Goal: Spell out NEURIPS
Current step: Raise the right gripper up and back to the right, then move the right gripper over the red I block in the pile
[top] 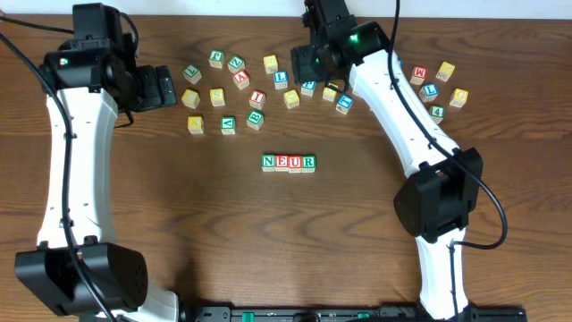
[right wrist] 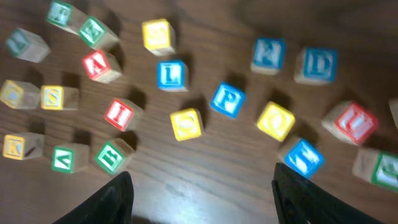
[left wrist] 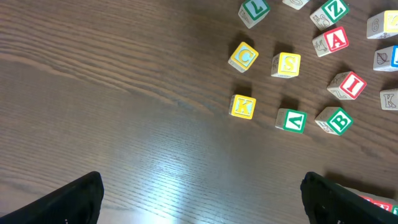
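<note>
Reach for red I cube point(right wrist: 119, 114): off to one side of right gripper point(right wrist: 202, 177)

The NEUR row point(top: 288, 162) stands mid-table, back toward the bases. The right gripper hovers with jaws apart and empty. The red I cube lies ahead, beyond the finger at the left of its wrist view. B cube point(right wrist: 111, 155) is just beside it, with bare table toward the jaws. The left gripper point(left wrist: 200, 186), wide open, looks farther off.

**Robot lab bench**

Two white-and-black arms point(top: 67, 170) trailing black cables point(top: 502, 215) reach over a plain dark wood-grain counter point(top: 295, 241). Toy alphabet cubes point(top: 217, 96) lie scattered on it ahead of the right pincer point(right wrist: 202, 186) and ahead of the left pincer point(left wrist: 202, 190): a robotics test rig.
</note>
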Motion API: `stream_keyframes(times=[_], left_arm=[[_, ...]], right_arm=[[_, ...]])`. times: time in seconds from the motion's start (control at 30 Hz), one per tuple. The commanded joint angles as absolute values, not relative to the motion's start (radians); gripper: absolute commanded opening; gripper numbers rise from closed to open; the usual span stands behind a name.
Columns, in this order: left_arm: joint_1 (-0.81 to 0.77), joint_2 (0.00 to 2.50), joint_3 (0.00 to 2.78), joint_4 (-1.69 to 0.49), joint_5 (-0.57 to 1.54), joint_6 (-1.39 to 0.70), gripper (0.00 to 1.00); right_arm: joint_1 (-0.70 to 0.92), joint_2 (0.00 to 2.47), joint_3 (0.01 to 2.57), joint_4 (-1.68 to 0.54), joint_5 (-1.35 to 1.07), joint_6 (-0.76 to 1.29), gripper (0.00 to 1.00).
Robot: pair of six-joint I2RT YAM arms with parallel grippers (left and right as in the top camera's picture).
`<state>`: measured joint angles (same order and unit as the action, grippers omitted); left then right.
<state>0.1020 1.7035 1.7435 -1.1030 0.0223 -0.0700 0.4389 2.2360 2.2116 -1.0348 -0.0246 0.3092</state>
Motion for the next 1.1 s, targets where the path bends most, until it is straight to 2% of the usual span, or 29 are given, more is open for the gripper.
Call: stream_keyframes(times=[0.0, 0.13, 0.27, 0.43, 0.87, 1.07], left_arm=[[0.106, 1.693, 1.753, -1.107, 0.010, -0.057, 1.00], [0.106, 1.693, 1.753, -1.107, 0.010, -0.057, 1.00], [0.106, 1.693, 1.753, -1.107, 0.010, -0.057, 1.00], [0.106, 1.693, 1.753, -1.107, 0.010, -0.057, 1.00], [0.106, 1.693, 1.753, -1.107, 0.010, -0.057, 1.00], [0.106, 1.693, 1.753, -1.107, 0.010, -0.057, 1.00]], right_arm=[[0.408, 2.246, 2.238, -1.078, 0.002, 0.398, 0.65], [0.376, 2.246, 2.237, -1.159, 0.012, 0.410, 0.65], [0.349, 2.246, 2.233, -1.201, 0.024, 0.287, 0.67], [0.314, 2.246, 2.229, -1.226, 0.024, 0.255, 0.67], [0.297, 2.247, 2.229, -1.179, -0.041, 0.276, 0.68], [0.356, 2.281, 2.229, -1.110, -0.044, 0.275, 0.70]])
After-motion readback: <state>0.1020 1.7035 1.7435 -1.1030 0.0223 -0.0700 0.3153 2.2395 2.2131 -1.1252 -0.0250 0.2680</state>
